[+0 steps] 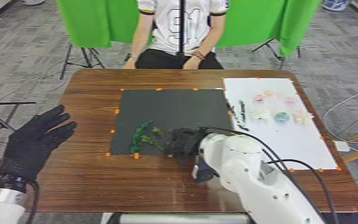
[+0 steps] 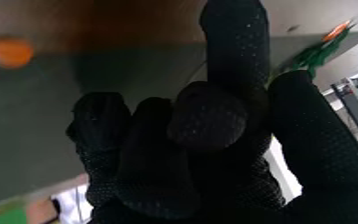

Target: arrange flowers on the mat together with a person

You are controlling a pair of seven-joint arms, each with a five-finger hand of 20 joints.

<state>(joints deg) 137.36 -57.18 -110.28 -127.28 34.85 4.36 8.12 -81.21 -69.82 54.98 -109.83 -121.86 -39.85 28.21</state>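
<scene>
Head view: we're likely placing greenery [image 1: 141,136] beside our right fingers [image 1: 190,140], grip unclear to us; next, ease clear.

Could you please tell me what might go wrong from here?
The right hand is close beside the green stems on the mat, so it might knock them askew. Cables along the right arm pass over the white sheet and could perhaps drag its flowers if the arm swings.
</scene>
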